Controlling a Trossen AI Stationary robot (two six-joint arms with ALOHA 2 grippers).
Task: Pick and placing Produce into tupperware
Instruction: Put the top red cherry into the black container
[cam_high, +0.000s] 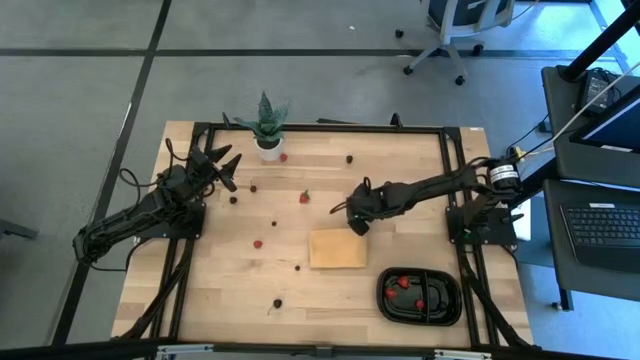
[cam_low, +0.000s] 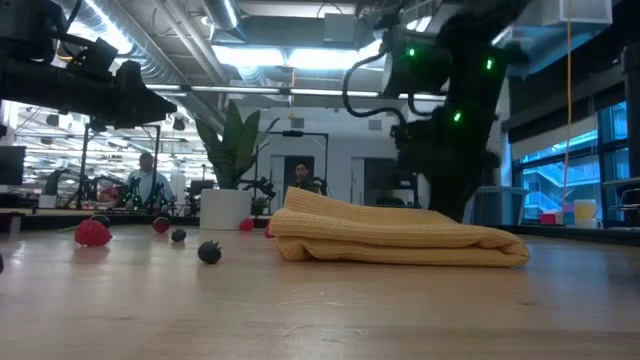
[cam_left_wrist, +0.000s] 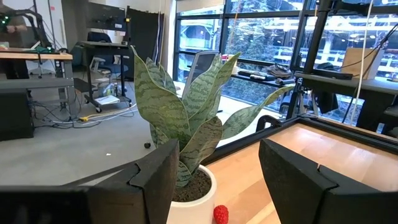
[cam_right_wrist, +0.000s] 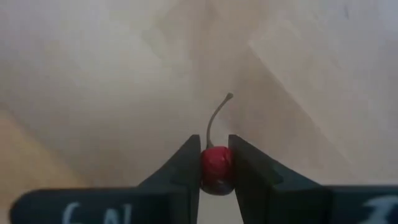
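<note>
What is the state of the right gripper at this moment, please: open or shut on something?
Shut on a red cherry: in the right wrist view the right gripper has both fingers pressed against its sides, stem pointing away.

the left gripper (cam_left_wrist: 214, 180) shows two dark fingers (cam_left_wrist: 155, 183) set apart, nothing between them. beyond the gap stands a potted plant (cam_left_wrist: 186, 118) with broad, striped green leaves in a white pot (cam_left_wrist: 196, 196). a red berry (cam_left_wrist: 220, 214) lies on the wooden bench (cam_left_wrist: 323, 146), just beside the pot. a dark frame rail (cam_left_wrist: 348, 132) borders the bench. behind are desks, an office chair (cam_left_wrist: 202, 62) and large windows (cam_left_wrist: 261, 43).
</note>
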